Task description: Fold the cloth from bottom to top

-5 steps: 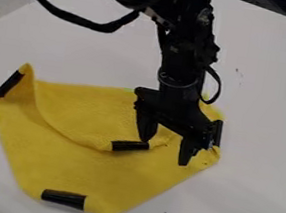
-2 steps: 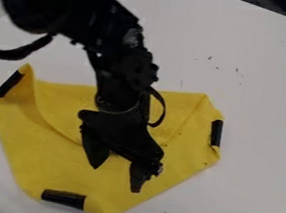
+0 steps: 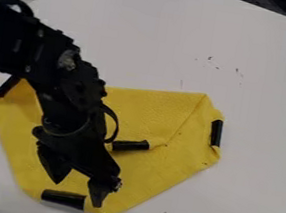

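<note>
Bottom fold not yet made.
White table [image 3: 258, 121]; yellow cloth [image 3: 150, 165] towards 7 o'clock, its 12 o'clock flap apparently turned inward; gripper [image 3: 77, 194] above it, fingers apart; black end strip [image 3: 63, 198] at 7, left to bring towards 12.

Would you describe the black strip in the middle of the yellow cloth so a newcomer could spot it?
On the white table lies a yellow cloth. The strip sits just right of the robot arm in the picture, well inside the cloth's outline; the other black strips lie along its edges.
</note>
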`<action>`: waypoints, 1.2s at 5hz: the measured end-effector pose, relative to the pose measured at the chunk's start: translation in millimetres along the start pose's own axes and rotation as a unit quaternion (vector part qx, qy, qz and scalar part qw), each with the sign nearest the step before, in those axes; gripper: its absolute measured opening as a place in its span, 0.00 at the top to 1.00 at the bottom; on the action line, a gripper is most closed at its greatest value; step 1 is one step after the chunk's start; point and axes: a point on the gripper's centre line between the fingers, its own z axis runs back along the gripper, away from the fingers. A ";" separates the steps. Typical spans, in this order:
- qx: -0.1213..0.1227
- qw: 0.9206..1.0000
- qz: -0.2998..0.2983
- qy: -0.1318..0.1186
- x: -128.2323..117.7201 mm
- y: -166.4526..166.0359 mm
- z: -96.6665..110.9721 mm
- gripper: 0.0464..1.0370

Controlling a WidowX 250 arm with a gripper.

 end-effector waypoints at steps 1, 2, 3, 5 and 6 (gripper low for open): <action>0.005 1.000 -0.013 0.001 -3.7 14.4 -0.2 0.04; 0.002 0.999 -0.031 0.016 -6.1 22.9 -6.1 0.04; -0.015 0.998 -0.055 0.030 -8.9 22.2 -14.6 0.04; -0.032 0.998 -0.056 0.024 -13.3 16.7 -29.5 0.04; -0.035 0.998 -0.049 0.019 -13.0 15.1 -30.5 0.07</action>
